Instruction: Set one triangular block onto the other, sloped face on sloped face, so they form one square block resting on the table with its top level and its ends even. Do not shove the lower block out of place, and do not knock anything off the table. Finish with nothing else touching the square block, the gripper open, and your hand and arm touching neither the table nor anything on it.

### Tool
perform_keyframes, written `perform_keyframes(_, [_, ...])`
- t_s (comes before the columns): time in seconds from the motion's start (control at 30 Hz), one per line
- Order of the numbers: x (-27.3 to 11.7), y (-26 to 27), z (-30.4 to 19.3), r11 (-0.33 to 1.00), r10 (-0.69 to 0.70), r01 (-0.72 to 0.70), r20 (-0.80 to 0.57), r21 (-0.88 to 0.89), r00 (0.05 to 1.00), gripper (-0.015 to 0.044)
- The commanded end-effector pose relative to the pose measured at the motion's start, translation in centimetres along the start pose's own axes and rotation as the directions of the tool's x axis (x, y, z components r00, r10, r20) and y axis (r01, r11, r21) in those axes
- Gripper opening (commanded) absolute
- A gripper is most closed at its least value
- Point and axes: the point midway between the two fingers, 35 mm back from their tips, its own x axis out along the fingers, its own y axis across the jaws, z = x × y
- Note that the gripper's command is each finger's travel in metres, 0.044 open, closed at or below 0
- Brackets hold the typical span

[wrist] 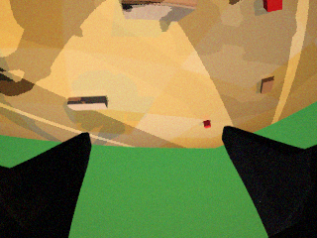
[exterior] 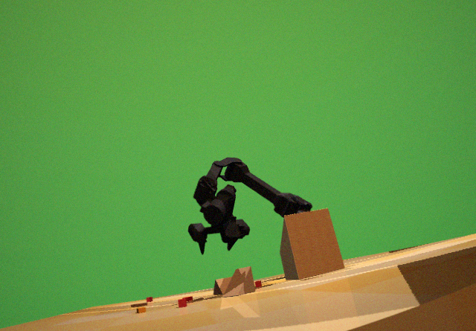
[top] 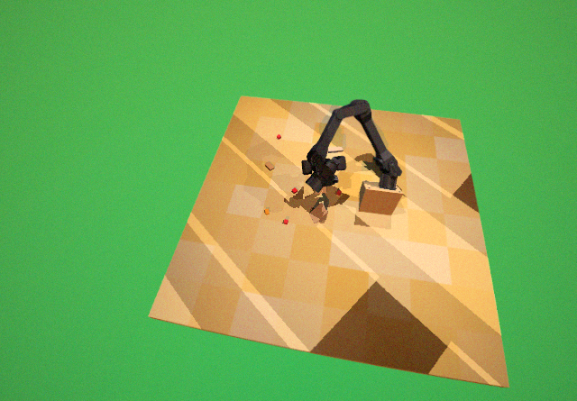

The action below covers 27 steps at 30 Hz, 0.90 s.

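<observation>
The two tan triangular blocks [top: 319, 211] [exterior: 235, 281] lie together on the table [top: 363, 266] [exterior: 346, 292], left of the arm's base. In the exterior view they show as one heap with a peak on the right and a lower part on the left; I cannot tell how their sloped faces meet. In the wrist view only an edge of the blocks [wrist: 149, 9] shows at the top. My gripper [top: 321, 183] [exterior: 216, 248] [wrist: 158, 137] is open and empty, hanging well above the blocks and touching nothing.
The arm stands on a big brown box [top: 380, 199] [exterior: 312, 242] right of the blocks. Small red cubes [top: 294, 190] [top: 285, 221] [exterior: 182, 302] [wrist: 206, 123], an orange cube [top: 267, 211] and a small brown block [top: 269, 166] [wrist: 267, 84] lie to the left. A flat slab [wrist: 87, 102] lies farther off.
</observation>
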Motion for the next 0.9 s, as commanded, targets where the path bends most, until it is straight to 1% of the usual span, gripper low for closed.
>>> perform_keyframes(0.0, [-0.7,0.0,-1.6,1.000,0.014,-0.014,-0.011,-0.012,1.000,0.0440])
perform_keyframes(0.07, [-0.7,0.0,-1.4,1.000,0.012,-0.012,-0.010,-0.012,1.000,0.0440])
perform_keyframes(0.13, [-0.5,-0.1,-0.7,0.999,0.004,-0.004,-0.007,0.050,1.000,0.0440])
perform_keyframes(0.23, [-0.9,-0.4,0.2,0.953,0.005,-0.004,-0.002,0.304,1.000,0.0440])
perform_keyframes(0.33, [-1.3,-0.7,1.1,0.834,0.007,-0.007,0.002,0.551,1.000,0.0440])
perform_keyframes(0.47, [-1.9,-1.0,2.5,0.581,0.009,-0.012,0.008,0.814,1.000,0.0440])
perform_keyframes(0.6, [-2.5,-1.2,3.9,0.250,0.011,-0.015,0.012,0.968,1.000,0.0440])
perform_keyframes(0.67, [-2.8,-1.3,4.6,0.069,0.012,-0.015,0.014,0.998,1.000,0.0440])
perform_keyframes(0.87, [-3.3,-1.5,6.0,-0.237,0.017,-0.011,0.015,0.971,1.000,0.0440])
